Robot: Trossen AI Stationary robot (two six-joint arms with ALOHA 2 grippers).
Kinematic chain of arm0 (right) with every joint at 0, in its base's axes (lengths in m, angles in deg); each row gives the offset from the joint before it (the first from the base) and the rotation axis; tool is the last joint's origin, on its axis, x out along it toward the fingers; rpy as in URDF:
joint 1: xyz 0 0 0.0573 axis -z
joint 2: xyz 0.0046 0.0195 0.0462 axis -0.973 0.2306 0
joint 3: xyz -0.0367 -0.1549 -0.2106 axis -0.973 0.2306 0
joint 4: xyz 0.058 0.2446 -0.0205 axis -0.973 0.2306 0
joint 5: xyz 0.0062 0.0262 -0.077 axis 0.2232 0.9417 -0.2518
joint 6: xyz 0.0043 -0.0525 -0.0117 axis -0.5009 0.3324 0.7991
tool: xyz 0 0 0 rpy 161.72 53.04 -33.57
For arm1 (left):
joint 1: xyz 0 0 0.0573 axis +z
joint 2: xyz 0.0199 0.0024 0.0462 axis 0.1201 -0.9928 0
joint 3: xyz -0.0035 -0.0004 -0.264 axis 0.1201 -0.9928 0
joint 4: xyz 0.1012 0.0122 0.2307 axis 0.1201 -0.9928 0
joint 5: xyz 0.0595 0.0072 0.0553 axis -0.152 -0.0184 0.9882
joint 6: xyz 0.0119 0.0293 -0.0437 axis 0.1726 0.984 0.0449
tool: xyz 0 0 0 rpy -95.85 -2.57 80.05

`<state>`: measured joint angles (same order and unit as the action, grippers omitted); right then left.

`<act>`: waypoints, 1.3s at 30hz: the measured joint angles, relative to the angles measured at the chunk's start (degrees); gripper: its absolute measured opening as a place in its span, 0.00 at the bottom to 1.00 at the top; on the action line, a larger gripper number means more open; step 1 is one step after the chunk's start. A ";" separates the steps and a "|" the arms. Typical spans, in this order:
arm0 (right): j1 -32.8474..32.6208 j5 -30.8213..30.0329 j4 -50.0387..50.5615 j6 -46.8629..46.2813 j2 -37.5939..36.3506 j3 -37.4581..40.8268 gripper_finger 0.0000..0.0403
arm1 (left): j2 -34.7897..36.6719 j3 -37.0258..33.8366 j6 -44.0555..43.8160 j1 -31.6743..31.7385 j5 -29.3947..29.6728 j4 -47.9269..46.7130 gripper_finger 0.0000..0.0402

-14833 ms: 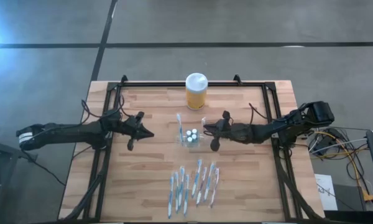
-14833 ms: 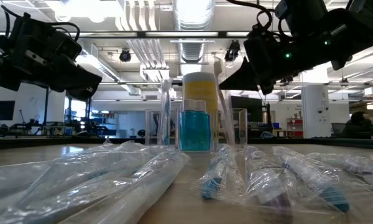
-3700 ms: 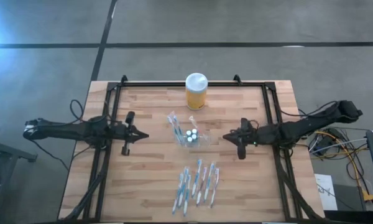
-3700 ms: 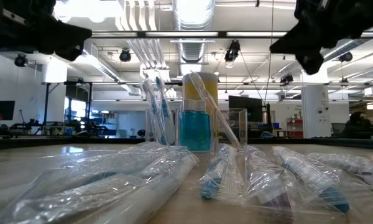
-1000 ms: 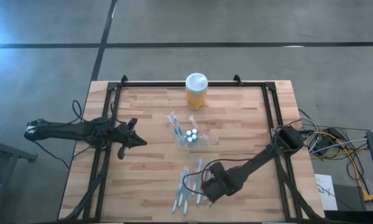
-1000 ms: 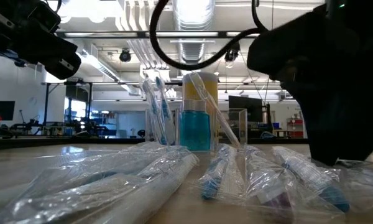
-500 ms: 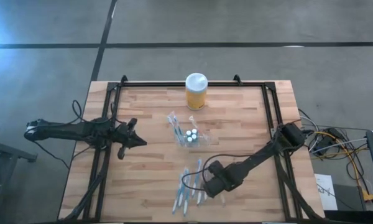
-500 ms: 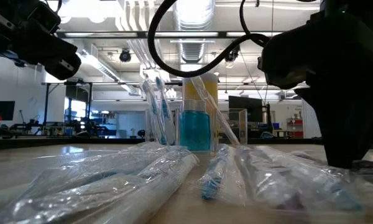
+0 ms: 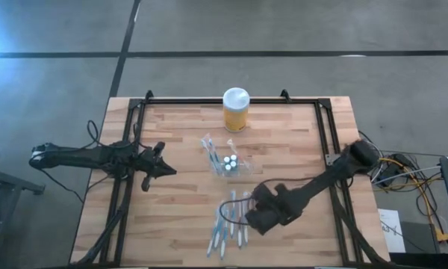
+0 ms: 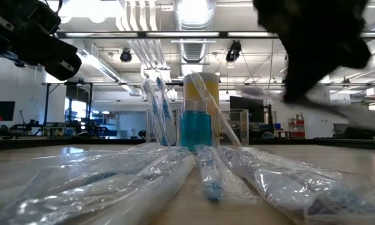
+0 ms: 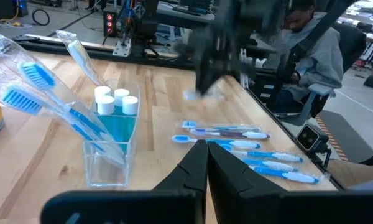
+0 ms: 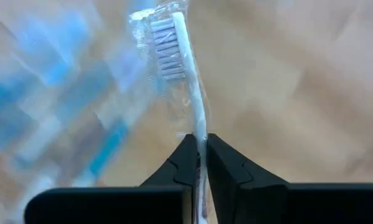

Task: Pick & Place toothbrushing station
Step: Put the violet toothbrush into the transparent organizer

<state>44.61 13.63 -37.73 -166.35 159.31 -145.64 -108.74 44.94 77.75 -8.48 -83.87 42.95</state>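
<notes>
The toothbrushing station (image 9: 228, 163) is a low clear holder at the table's middle. It holds blue liquid, white caps and a few wrapped toothbrushes (image 11: 109, 140). Several more wrapped toothbrushes (image 9: 225, 224) lie in a row near the front edge. My right gripper (image 9: 255, 213) hangs over that row's right end, shut on one wrapped toothbrush (image 12: 174, 68). My left gripper (image 9: 170, 170) waits shut at the left, level and pointing toward the station. My right gripper pinches the wrapped toothbrush's white handle (image 12: 200, 138) between its two fingers, through the clear wrapper. The fingers come steeply from above. The brush runs on past the fingertips with its bristle head (image 12: 166, 55) farthest out, lifted off the table.
A yellow jar with a white lid (image 9: 235, 110) stands at the far edge behind the station. Black frame rails (image 9: 131, 179) run along the table's left and right sides. A seated person (image 11: 317, 56) shows beyond the table in the left wrist view.
My right gripper has come down toward the front edge, shut on a wrapped toothbrush at the right end of the row, rolled its wrist, and risen a little. That toothbrush has come up off the table with it. The rest of the row has stayed on the table.
</notes>
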 joint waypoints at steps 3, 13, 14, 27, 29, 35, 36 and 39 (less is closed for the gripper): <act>-0.04 -10.88 -0.54 5.31 -4.50 0.00 0.04 | -0.02 0.00 0.39 0.00 0.00 -0.30 0.03; 2.19 -38.28 -11.12 31.55 -15.30 -0.04 0.04 | -0.07 -0.48 0.82 0.00 0.03 -0.20 0.03; 2.63 -40.08 -12.64 34.37 -15.81 -0.01 0.04 | -0.07 -0.74 0.85 -0.02 0.04 -0.20 0.03; 9.92 -12.14 -60.29 83.31 -15.60 11.74 0.04 | -0.09 -1.84 2.44 0.00 0.35 -0.21 0.03; 11.20 -11.06 -65.11 84.79 -16.11 14.72 0.04 | -0.10 -1.84 2.53 0.00 0.35 -0.23 0.03; 16.53 -7.42 -77.17 84.18 -18.04 26.63 0.04 | -0.09 -1.84 3.54 0.00 0.33 -0.27 0.03; 17.25 -7.10 -80.44 83.93 -18.28 28.77 0.04 | -0.09 -1.84 3.56 0.00 0.31 -0.22 0.03; 19.18 -6.90 -88.76 82.99 -19.34 35.04 0.04 | -0.09 -1.84 3.62 0.00 0.31 -0.22 0.03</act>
<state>63.80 6.73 -126.49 -83.36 139.98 -110.61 -108.84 43.10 81.37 -8.48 -83.56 42.73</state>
